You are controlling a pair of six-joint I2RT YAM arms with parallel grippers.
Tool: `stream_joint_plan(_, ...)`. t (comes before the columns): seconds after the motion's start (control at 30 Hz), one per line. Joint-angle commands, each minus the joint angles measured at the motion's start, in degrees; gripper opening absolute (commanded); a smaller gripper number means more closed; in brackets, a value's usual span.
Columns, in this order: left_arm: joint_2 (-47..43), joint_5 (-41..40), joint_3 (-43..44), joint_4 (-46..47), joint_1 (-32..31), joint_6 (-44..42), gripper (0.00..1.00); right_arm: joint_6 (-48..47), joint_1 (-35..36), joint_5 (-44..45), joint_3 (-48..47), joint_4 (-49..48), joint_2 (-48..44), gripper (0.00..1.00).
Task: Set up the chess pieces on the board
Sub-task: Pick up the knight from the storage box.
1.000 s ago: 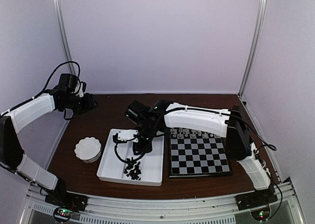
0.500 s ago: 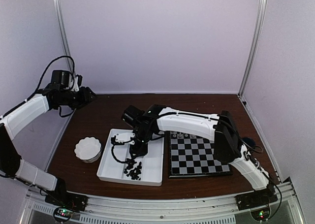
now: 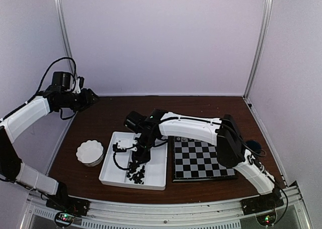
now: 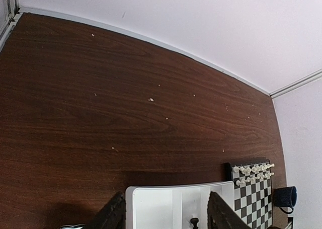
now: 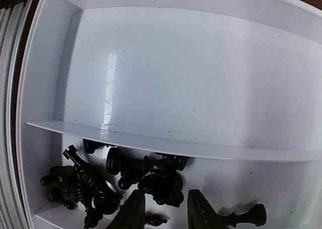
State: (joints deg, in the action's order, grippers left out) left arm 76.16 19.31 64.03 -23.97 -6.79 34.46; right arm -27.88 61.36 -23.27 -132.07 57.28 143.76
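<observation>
The right claw (image 5: 165, 201) has sunk, fingers apart, to the black pieces (image 5: 151, 174) in the tray (image 5: 176, 63), so a pick looks imminent; the left claw (image 4: 166, 201) gapes idle beyond the tray.

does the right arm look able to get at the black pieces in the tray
Probably yes: the right pincer hangs just above the black pieces, jaws apart, with nothing covering the heap. The tray divider stands beside them, not in the way.

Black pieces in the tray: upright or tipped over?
Tipped: the right wrist view shows the black chessmen heaped, mostly on their sides, in one compartment of the white tray.
</observation>
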Motion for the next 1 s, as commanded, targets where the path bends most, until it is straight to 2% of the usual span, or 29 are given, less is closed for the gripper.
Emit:
stream_joint_plan(0.0,-0.4,1.2,-0.7,2.7,0.5,0.4,0.55,0.7,0.2,-1.3,-1.8,0.6,1.7,0.28)
stream_joint_plan(0.3,-0.1,1.8,-0.9,3.0,1.4,0.9,0.55,0.9,0.2,-1.6,-1.8,0.3,0.9,0.10)
stream_joint_plan(0.57,0.5,3.0,-1.4,3.8,2.9,1.8,0.54,0.9,0.2,-2.0,-0.1,1.5,-4.8,0.05)
stream_joint_plan(0.83,1.1,3.1,-1.4,3.9,3.1,1.3,0.53,-0.2,0.2,-2.8,12.9,-0.2,-17.6,0.05)
stream_joint_plan(0.97,1.7,3.0,-1.3,3.9,3.1,0.9,0.53,-2.2,-0.1,-2.2,24.1,-1.4,-25.2,0.05)
